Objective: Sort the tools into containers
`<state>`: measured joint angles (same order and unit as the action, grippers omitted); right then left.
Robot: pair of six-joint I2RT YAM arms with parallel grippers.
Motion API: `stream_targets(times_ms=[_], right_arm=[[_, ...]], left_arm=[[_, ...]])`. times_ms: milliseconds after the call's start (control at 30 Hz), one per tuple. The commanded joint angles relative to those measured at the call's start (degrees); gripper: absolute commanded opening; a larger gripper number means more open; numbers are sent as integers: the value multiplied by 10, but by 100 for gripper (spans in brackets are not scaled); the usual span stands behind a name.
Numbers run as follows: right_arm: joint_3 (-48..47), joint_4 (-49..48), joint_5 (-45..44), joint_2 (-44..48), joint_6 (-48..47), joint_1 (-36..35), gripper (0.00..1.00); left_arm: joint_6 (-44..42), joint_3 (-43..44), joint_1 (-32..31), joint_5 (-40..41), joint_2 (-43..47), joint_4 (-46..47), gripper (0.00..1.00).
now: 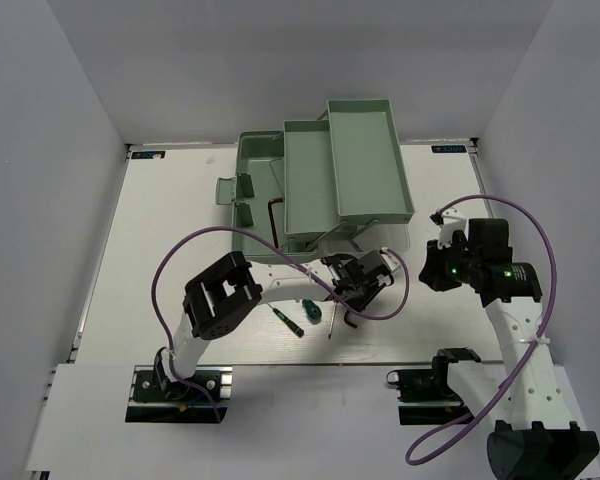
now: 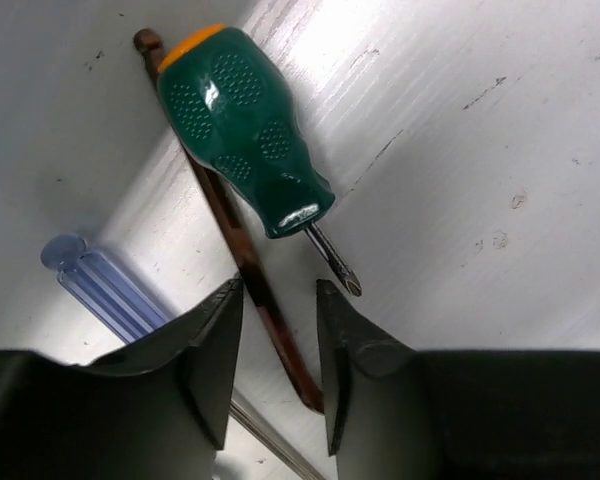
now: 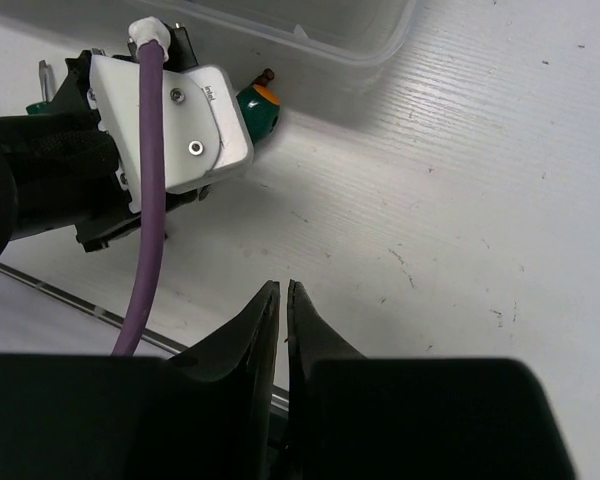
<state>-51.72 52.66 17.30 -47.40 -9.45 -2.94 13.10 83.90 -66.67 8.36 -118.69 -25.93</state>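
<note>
My left gripper [image 2: 280,300] is open low over the table, its jaws either side of a reddish-brown hex key [image 2: 248,265]. The key lies partly under a stubby green screwdriver with an orange cap [image 2: 245,130]. A blue-handled slim screwdriver [image 2: 105,290] lies to the left. In the top view the left gripper [image 1: 365,283] is just in front of the sage-green toolbox [image 1: 310,180]. My right gripper [image 3: 283,290] is shut and empty above bare table, to the right of the left gripper [image 3: 110,170]. The stubby screwdriver also shows in the right wrist view [image 3: 258,108].
A thin green screwdriver [image 1: 285,320] and another stubby green one [image 1: 311,311] lie near the front edge. A dark hex key [image 1: 272,215] lies inside the toolbox. The fold-out trays [image 1: 370,160] stand raised at the back right. The clear lid edge [image 3: 310,40] is close by.
</note>
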Motion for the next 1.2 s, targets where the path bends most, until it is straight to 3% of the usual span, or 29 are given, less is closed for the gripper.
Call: stream_targets(times_ms=[0, 233, 300, 333, 433, 600, 833, 867, 900, 967, 1000, 1067, 1167], right_arm=[[4, 2, 12, 10, 6, 6, 14], [6, -2, 13, 12, 7, 13, 15], [6, 1, 14, 12, 3, 14, 29], [6, 0, 14, 11, 0, 16, 45], [5, 9, 12, 11, -7, 17, 59], [16, 16, 11, 21, -12, 21, 60], [35, 17, 15, 34, -29, 22, 60], [36, 19, 21, 36, -35, 22, 58], [37, 19, 28, 37, -44, 22, 45], [38, 25, 62, 42, -65, 23, 7], [38, 32, 70, 44, -85, 22, 0], [43, 41, 94, 56, -111, 22, 0], [54, 51, 174, 71, -157, 23, 0]], left_arm=[[6, -1, 2, -8, -26, -50, 42], [24, -53, 2, -13, -20, -45, 17], [29, -64, 2, -13, 5, -45, 8], [29, -64, -3, -19, 16, -45, 6], [29, -59, -3, -40, 76, -45, 0], [34, -53, 3, -55, 184, -38, 0], [34, -47, 8, 2, 333, -67, 0], [47, -47, 8, 20, 352, -77, 0], [55, -47, 8, 54, 371, -96, 0], [82, -55, 14, 99, 441, -105, 0], [91, -62, 19, 145, 467, -113, 0], [106, -73, 32, 197, 532, -120, 0], [106, -80, 56, 278, 556, -120, 0]])
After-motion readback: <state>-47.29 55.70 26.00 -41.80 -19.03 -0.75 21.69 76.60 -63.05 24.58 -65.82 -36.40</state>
